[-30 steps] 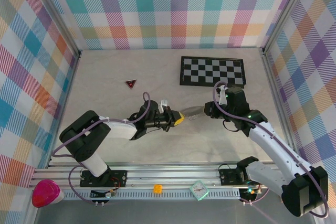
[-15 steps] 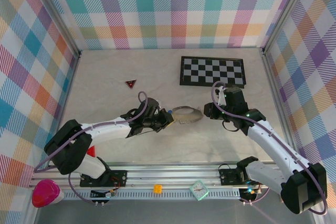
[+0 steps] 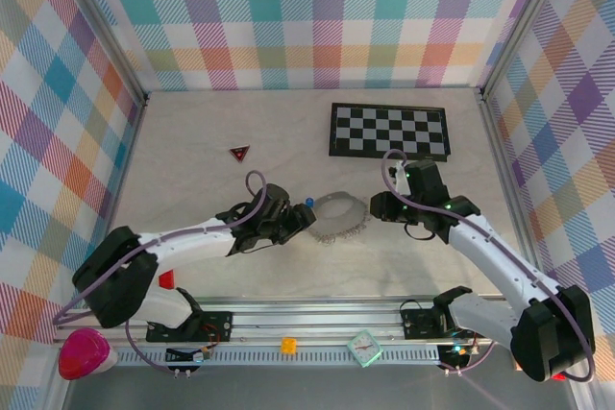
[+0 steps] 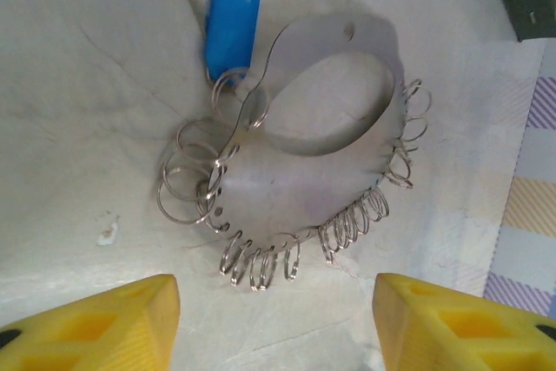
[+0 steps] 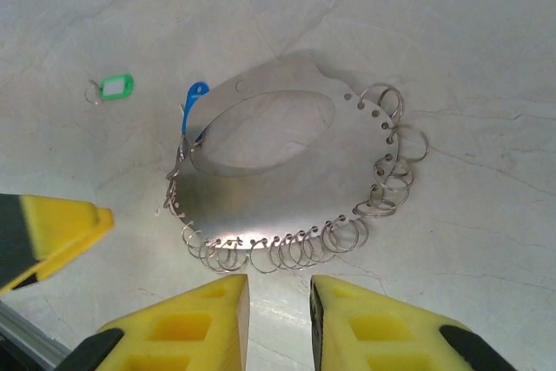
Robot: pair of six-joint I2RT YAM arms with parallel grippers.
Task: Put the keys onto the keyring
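The keyring (image 3: 342, 218) is a grey metal band hung with several small wire loops, lying flat on the table between both grippers. In the left wrist view the keyring (image 4: 313, 162) lies ahead of my left gripper (image 4: 274, 319), which is open and empty. The blue key (image 4: 232, 19) rests at the band's far end, its small ring overlapping the loops there. My right gripper (image 5: 280, 319) stands just short of the keyring (image 5: 278, 171), jaws narrowly open with nothing between. The green key (image 5: 115, 86) lies on the table apart from the ring, beyond the blue key (image 5: 195, 97).
A dark red triangle (image 3: 239, 153) lies to the back left. A checkerboard (image 3: 389, 130) lies at the back right. One yellow finger of the left gripper (image 5: 52, 228) shows beside the ring in the right wrist view. Plaid walls enclose the table.
My left gripper has opened and let go of the keyring, which now lies flat on the table. The left arm drew back a little leftward. The right jaws narrowed slightly.
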